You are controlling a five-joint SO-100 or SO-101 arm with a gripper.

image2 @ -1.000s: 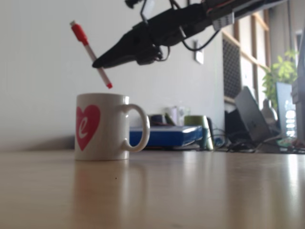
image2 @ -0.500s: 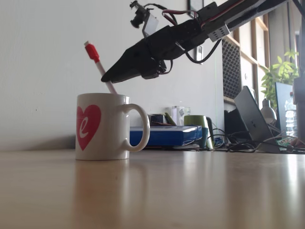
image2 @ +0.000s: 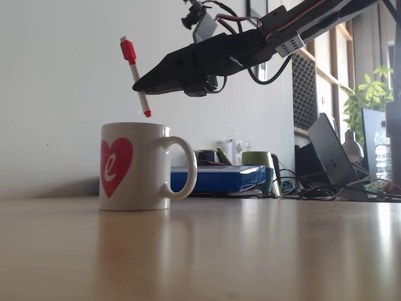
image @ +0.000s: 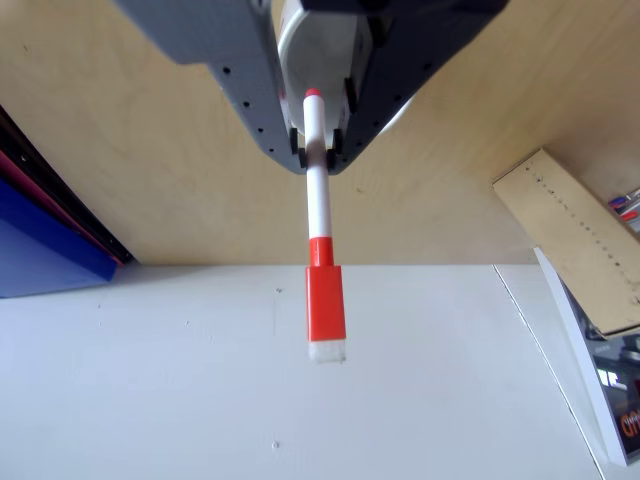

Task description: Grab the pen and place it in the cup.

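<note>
In the fixed view the white mug, the cup, with a pink heart graphic stands on the wooden table, handle to the right. My black gripper reaches in from the upper right, shut on the pen. The pen is tilted with its red cap up and to the left, and its small red tip hangs just above the cup's rim. In the other view the pen sticks out from between the fingers of the gripper, and the cup's white inside shows behind them.
Behind the cup lie a blue box, a green cup and cables. A laptop, a plant and shelving stand at the right. A white wall is close behind. A blue item sits at the left.
Half a second ago the pen's tip was down inside the cup. The gripper has since lifted, so the tip is above the rim again and the pen stands more upright.
</note>
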